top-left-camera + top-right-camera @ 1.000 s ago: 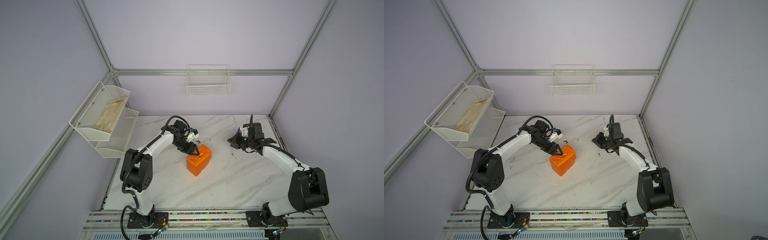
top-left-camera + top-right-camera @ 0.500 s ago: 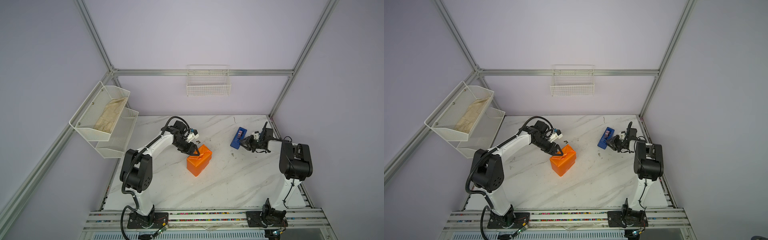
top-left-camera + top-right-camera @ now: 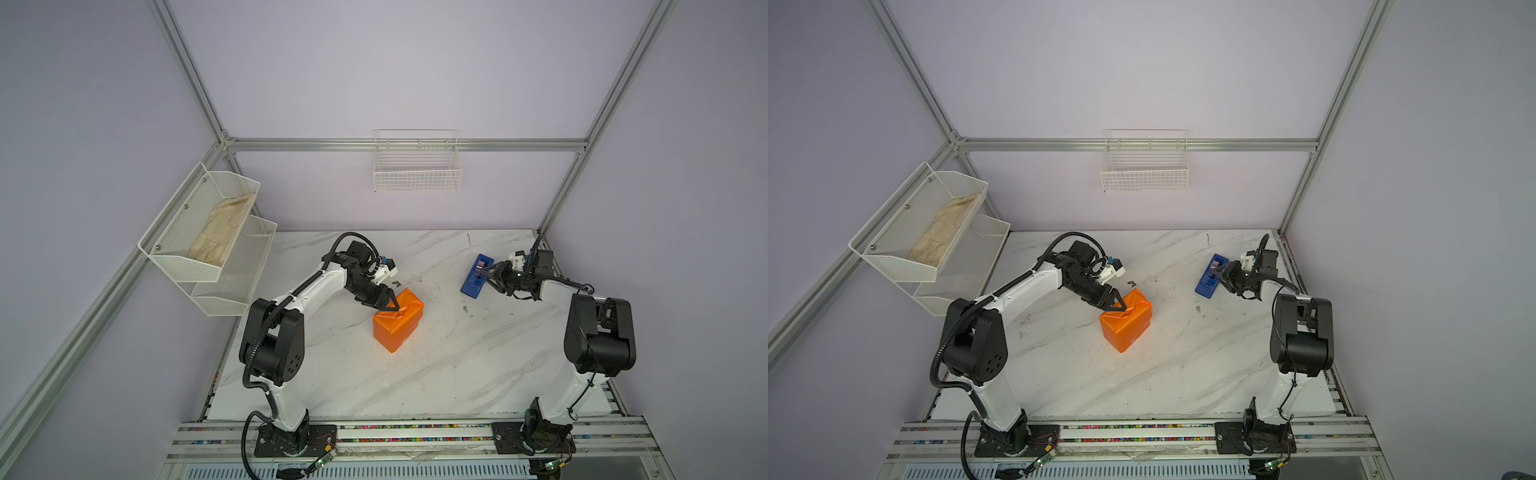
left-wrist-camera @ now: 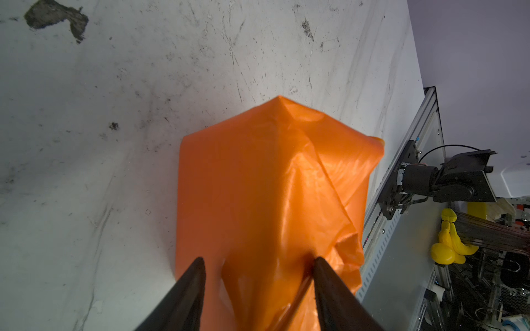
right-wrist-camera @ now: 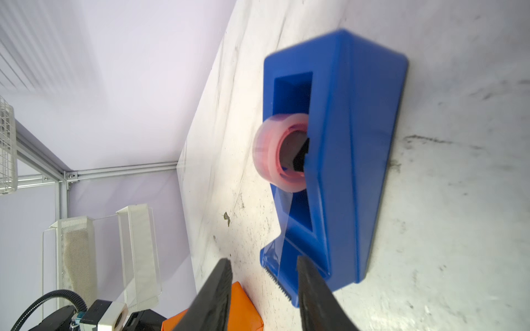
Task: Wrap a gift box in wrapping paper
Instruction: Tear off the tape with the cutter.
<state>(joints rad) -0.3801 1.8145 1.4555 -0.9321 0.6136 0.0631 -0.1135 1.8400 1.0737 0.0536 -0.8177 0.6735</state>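
Left gripper [image 3: 390,305] is about half spread, tips pressed onto the top folds of the wrapping paper [image 3: 399,328], not clamping it. Paper's glossy orange, crinkled on top, wrapped all round the gift box, sitting mid-worktop [image 3: 449,365]. Further right there's the blue tape dispenser [image 3: 473,284], with the right gripper [image 5: 262,263] narrowly parted around its tape end.

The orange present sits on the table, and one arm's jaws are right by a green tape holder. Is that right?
Not quite: the tape holder is blue, not green, as the right wrist view shows. The rest holds: the orange present sits on the table, and the right arm's jaws are right by the tape holder.
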